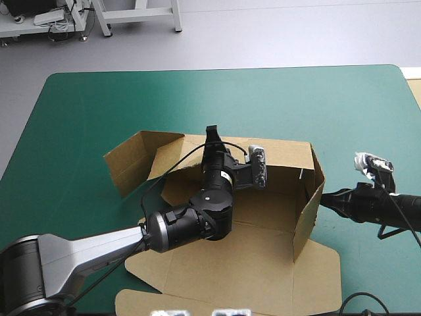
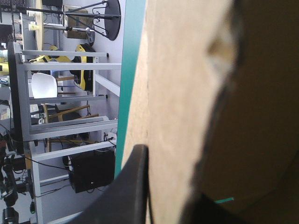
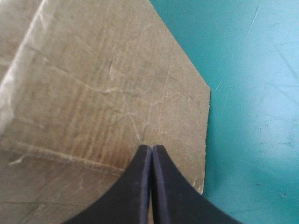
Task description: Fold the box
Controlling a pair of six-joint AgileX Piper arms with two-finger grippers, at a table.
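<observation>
Soft, even light from above fell on the teal-green bench [image 1: 85,118] in the high view, without glare. The left arm [image 1: 191,220] threw a faint shadow on the floor of the brown box [image 1: 263,204], whose raised right wall was shaded inside. The left wrist view showed board pale on one face, deep in shadow on the other. In the right wrist view a fold edge caught a pale sheen.

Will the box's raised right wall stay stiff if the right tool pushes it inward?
Likely hinges at its crease: the right wall is already bent there. The box looks light, so it may slide on the teal-green cover unless the left tool pins it.
</observation>
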